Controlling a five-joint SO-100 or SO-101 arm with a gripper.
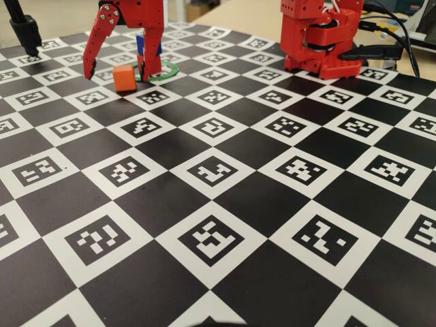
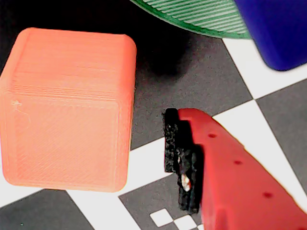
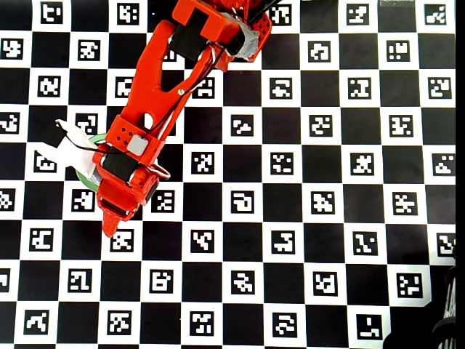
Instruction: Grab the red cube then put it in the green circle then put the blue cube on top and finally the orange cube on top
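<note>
Orange cube [image 2: 67, 112] is straddled by the spread-open, empty gripper [image 1: 116, 71] (green circle [image 2: 192, 17] and blue cube [image 2: 276, 31] sit just beyond).

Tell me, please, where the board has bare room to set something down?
Nearly the whole checkerboard in front of the arm is bare. It is crowded only at the far left corner in the fixed view, around the gripper, orange cube, blue cube and green circle.

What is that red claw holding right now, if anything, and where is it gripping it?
Nothing. The gripper is open, its fingers straddling the orange cube, which sits on the board without being pinched. In the wrist view a gap separates the cube from the finger pad.
</note>
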